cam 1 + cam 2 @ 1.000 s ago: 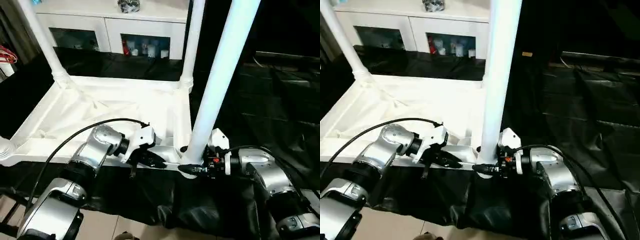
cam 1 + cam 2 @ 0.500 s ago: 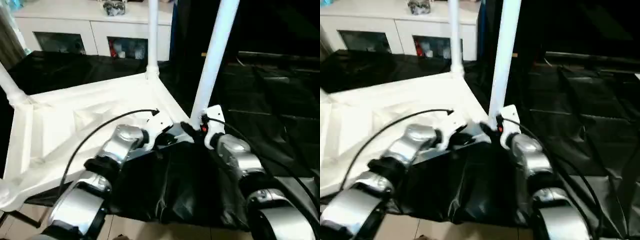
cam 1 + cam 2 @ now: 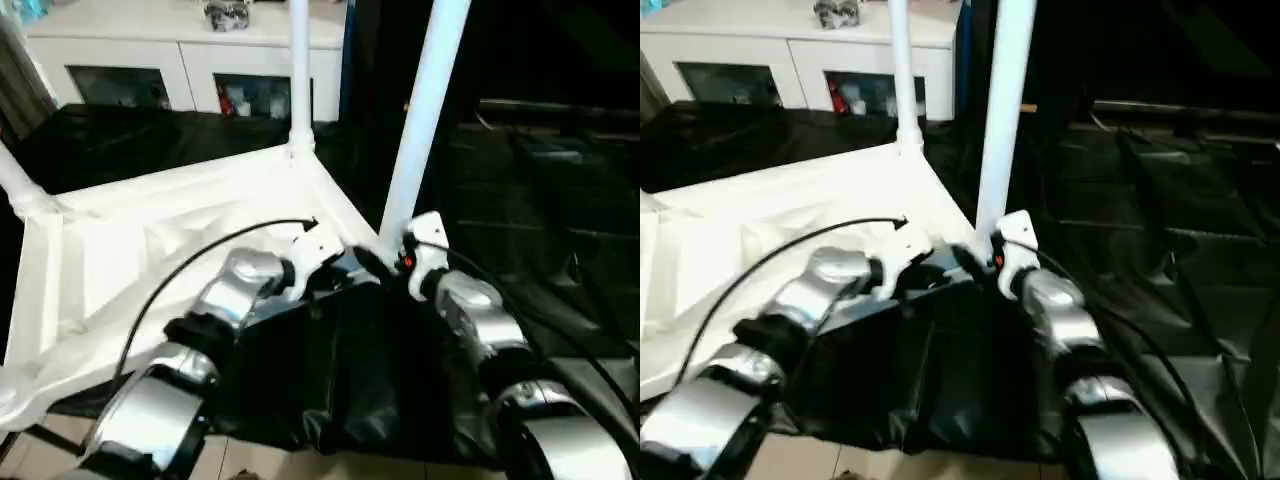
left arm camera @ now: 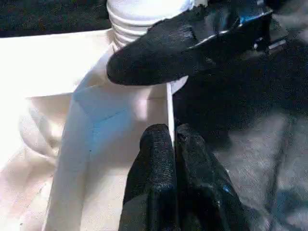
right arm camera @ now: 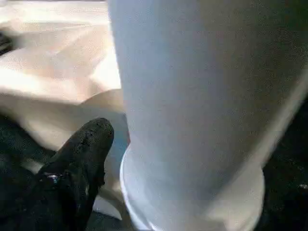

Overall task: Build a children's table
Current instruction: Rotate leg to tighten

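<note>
The near leg [image 3: 418, 120] could get tipped at 12 o'clock: left hand [image 4: 171, 144] clenched on the tabletop's rim, right hand's [image 3: 385, 262] grip can't be told.

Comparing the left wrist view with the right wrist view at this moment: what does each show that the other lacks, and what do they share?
Left wrist view alone: the left gripper, fingers pressed together on the tabletop's rim, and a finger of the right gripper reaching across the ribbed foot of the near leg.

Right wrist view alone: that leg's smooth shaft close up, seated in its round collar.

Both share: the near leg, the white tabletop's underside and a black right-gripper finger.
</note>
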